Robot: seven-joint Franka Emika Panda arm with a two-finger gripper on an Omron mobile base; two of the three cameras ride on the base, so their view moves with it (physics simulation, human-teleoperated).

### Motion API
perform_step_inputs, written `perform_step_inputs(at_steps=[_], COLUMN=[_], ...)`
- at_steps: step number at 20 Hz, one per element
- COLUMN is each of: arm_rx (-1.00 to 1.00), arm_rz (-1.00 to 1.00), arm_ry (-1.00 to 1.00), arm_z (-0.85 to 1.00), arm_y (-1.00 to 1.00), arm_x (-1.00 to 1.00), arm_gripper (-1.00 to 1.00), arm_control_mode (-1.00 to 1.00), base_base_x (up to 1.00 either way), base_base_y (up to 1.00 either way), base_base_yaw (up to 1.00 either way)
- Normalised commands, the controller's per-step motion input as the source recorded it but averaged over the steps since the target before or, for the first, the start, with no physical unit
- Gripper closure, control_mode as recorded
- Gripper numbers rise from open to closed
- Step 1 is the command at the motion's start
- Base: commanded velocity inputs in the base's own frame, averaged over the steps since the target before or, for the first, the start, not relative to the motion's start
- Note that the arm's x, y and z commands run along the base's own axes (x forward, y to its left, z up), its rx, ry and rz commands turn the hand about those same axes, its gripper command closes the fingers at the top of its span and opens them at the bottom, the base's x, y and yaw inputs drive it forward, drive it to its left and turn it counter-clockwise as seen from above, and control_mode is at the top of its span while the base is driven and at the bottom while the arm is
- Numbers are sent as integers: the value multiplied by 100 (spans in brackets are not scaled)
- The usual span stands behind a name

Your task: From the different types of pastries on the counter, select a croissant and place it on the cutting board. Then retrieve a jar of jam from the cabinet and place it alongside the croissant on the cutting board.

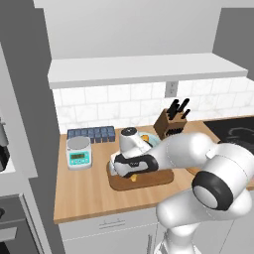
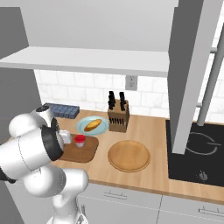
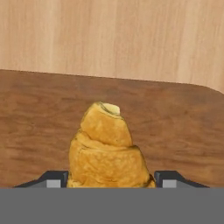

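The croissant sits pinched between my gripper's fingers, low over the cutting board, ready for setting down.

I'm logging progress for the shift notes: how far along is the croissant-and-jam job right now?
Looks done: the jar of jam already stands on the cutting board.
In hand: the claw appears closed on the croissant, low over the board.
Left: release the croissant on the board beside the jar and pull the claw away.
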Motion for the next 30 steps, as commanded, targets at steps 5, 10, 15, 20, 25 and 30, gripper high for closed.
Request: perform_step_inputs(at_steps=[5,10,15,20,25,30], arm_rx=[0,0,1,12,3,11], arm_rz=[0,0,0,2,0,4], arm_ry=[0,-1,-4,-2,-4,-11], arm_z=[-21,-21,-3,26,2,78], arm_y=[0,0,0,-1,-1,0], arm_x=[3,2,0,0,0,0], arm_gripper=[100,100,-100,-100,-100,-100], arm_control_mode=[-100,-100,-100,-100,-100,-100], base_base_x=[0,0,0,0,0,0], base_base_y=[0,0,0,0,0,0], base_base_yaw=[0,0,0,0,0,0])
